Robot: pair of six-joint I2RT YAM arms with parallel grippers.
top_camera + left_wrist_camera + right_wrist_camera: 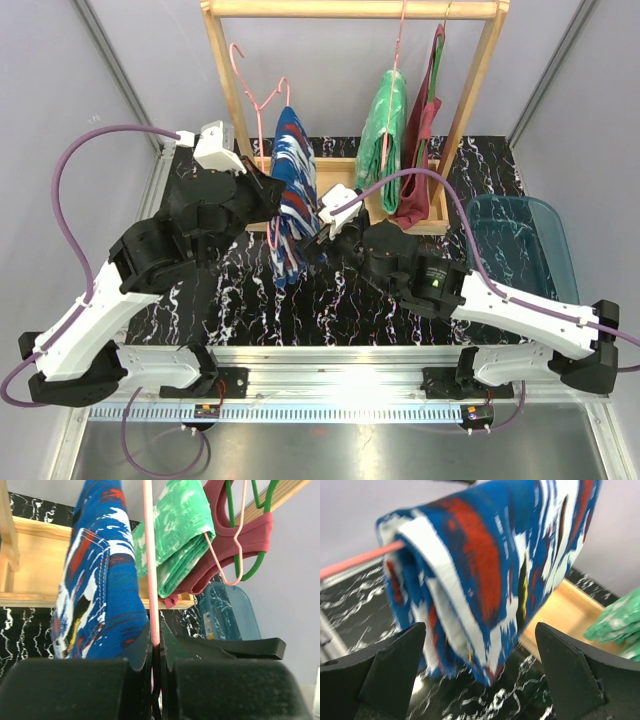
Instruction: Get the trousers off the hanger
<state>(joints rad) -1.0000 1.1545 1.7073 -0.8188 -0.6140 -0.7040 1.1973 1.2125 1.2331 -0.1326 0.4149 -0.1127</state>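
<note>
The dark blue trousers point(291, 185) with white and red streaks hang folded over the bar of a pink hanger point(255, 95), which is off the rod at the rack's left. My left gripper point(272, 196) is shut on that hanger's bar point(151, 580), with the blue trousers point(100, 580) just right of the jaws. My right gripper point(318, 228) is open beside the trousers' lower part. In the right wrist view the blue trousers point(485, 570) hang in front of and between the spread fingers point(395, 670). The bright green trousers point(385, 130) hang on another pink hanger from the rod.
A wooden rack point(350, 9) stands at the back on the black marble table point(330, 300). A maroon sleeveless top point(425, 130) on a green hanger hangs right of the green trousers. A teal bin point(515, 250) sits at the right.
</note>
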